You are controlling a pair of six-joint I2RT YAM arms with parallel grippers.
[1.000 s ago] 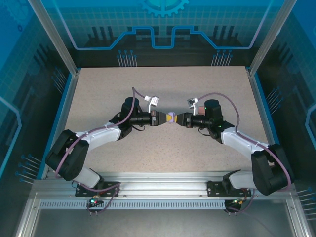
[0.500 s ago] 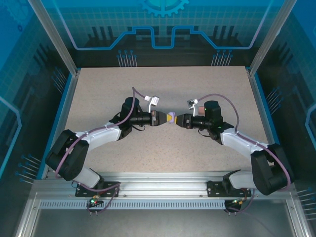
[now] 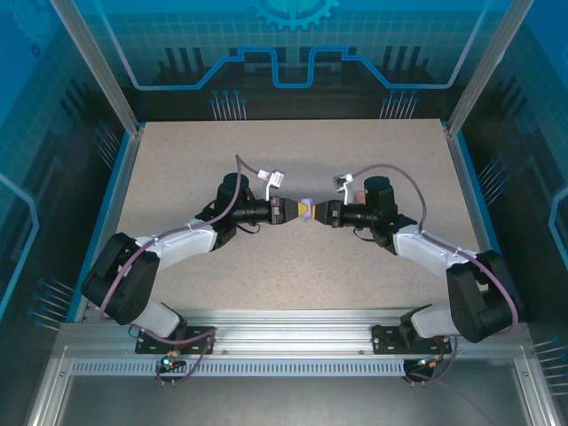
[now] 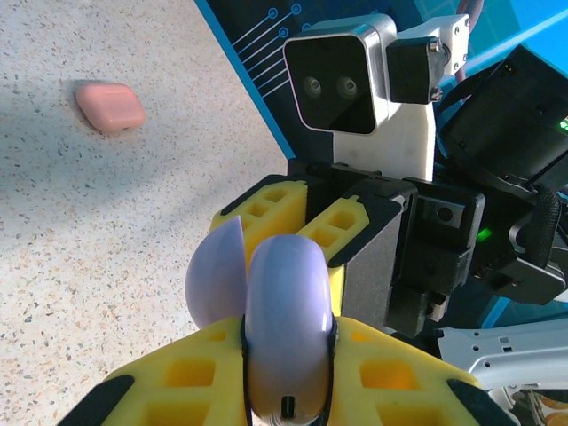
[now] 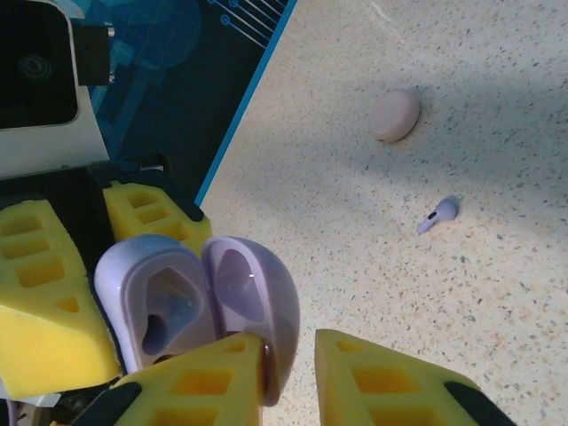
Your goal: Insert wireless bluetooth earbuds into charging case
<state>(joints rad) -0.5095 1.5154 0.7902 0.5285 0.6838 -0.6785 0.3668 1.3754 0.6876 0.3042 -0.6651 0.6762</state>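
Earbud [image 5: 437, 215], purple, lies loose on table [image 5: 497, 106], well apart from case [image 5: 151, 306]. Case is open, mid-air, clamped tight in left gripper [image 4: 288, 377]. Right gripper [image 5: 291, 355] is nearly closed at lid [image 5: 253, 293]; can't tell if it's gripping. Insertion not done.

The left arm [image 3: 177, 244] and the right arm [image 3: 430, 253] are stretched forward and bent inward at the elbows, so that the wrists are levelled and the grippers are brought tip to tip. The left gripper [image 4: 288, 355] is clamped on a lilac charging case [image 4: 286, 284]. The right gripper [image 5: 290, 359] is set facing it, its jaws narrowly parted, with one finger [image 5: 204, 382] placed just beside the case's opened lid.
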